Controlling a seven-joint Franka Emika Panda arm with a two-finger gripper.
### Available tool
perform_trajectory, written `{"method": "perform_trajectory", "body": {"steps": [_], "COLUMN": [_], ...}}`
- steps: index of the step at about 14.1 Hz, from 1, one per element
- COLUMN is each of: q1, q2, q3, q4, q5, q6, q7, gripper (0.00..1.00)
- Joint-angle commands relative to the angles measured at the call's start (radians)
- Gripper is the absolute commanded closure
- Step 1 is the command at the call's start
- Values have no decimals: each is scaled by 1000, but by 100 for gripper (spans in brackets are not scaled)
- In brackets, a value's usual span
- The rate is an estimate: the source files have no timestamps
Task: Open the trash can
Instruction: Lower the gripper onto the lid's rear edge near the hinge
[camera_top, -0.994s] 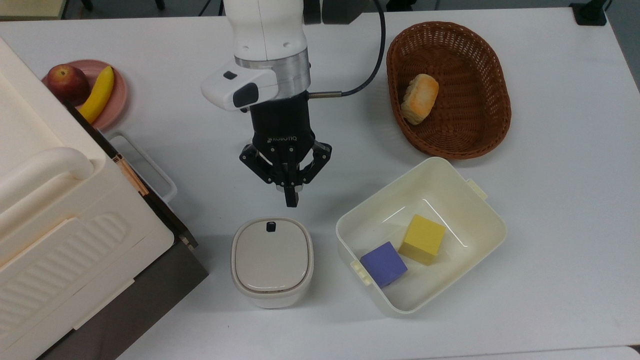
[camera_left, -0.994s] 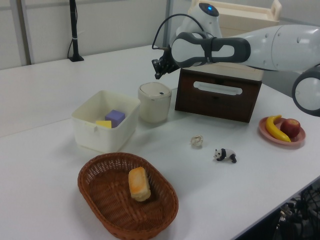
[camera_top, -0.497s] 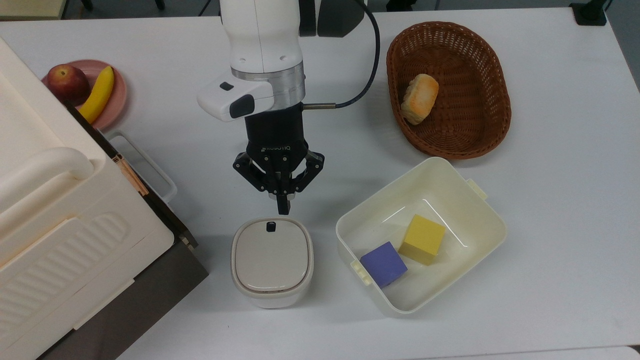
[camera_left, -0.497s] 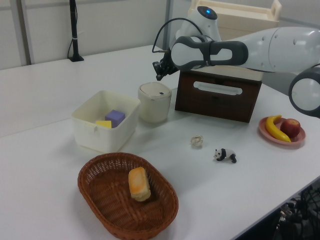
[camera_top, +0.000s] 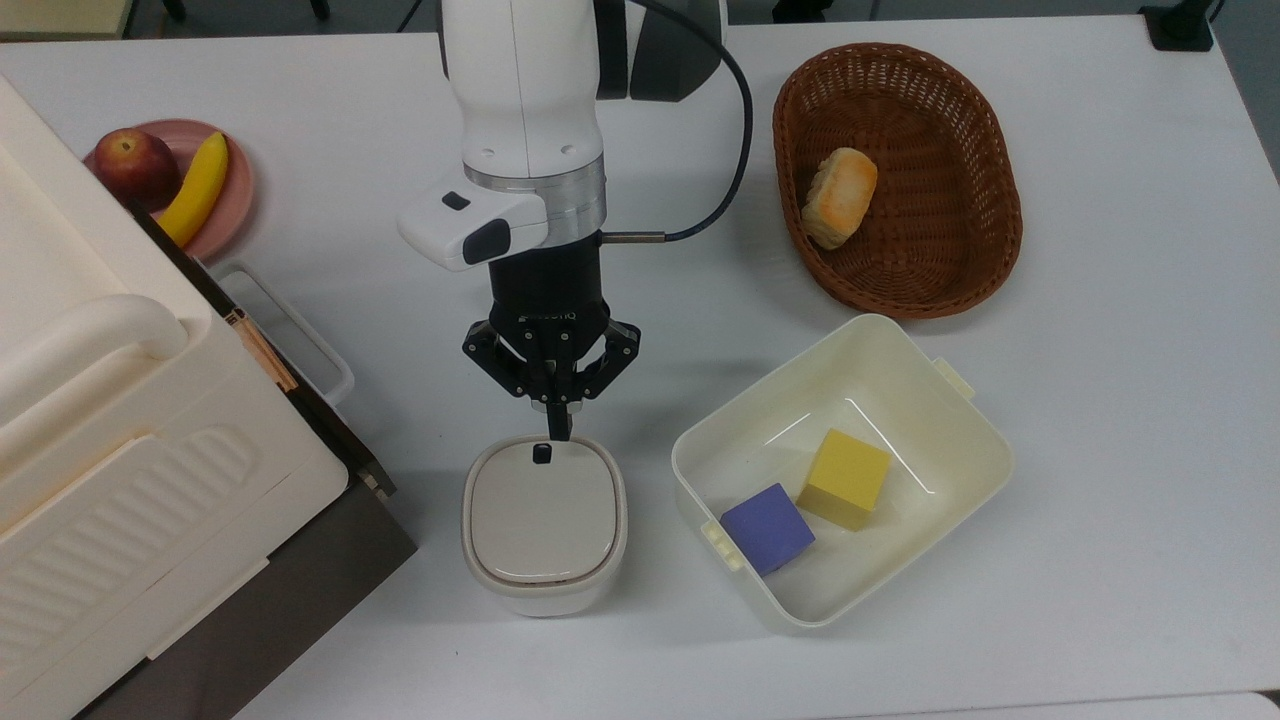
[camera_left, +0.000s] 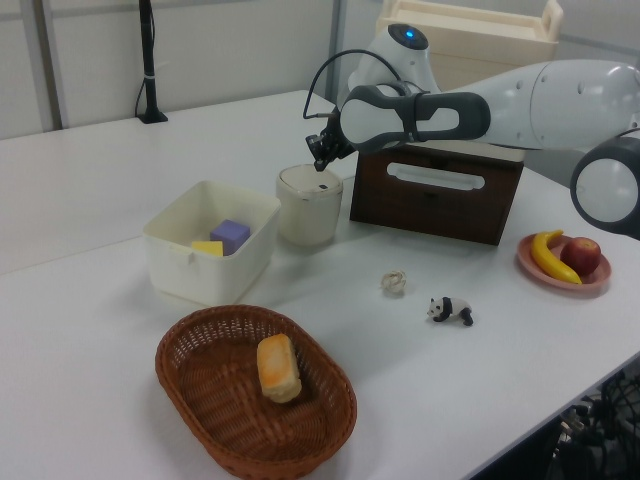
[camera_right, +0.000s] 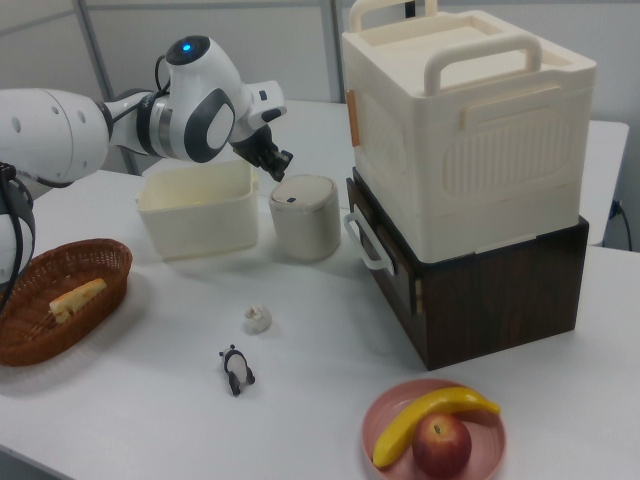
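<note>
Gripper (camera_top: 556, 428) moved down to trash can (camera_top: 544, 523), fingers together, tip just above dark button (camera_top: 542, 454); lid closed.

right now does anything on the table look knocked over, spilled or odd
Nothing stands out. The trash can stands upright with its lid flat, and the end effector sits by its dark button.

End effector (camera_top: 556, 428) fingers pinched together, tip right beside trash can (camera_top: 544, 523) lid button (camera_top: 542, 454). Lid flat. Cream tub (camera_top: 905, 385) to the top view's right.
</note>
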Motion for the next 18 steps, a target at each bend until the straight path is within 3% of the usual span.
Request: {"method": "perform_trajectory", "body": {"steps": [1,18], "q1": [2,4], "q2": [12,57], "q3": [-7,-26], "q4": [9,12], "q5": [-19,-67], "q6": [19,46], "q7": [8,9], "gripper": [100,100]}}
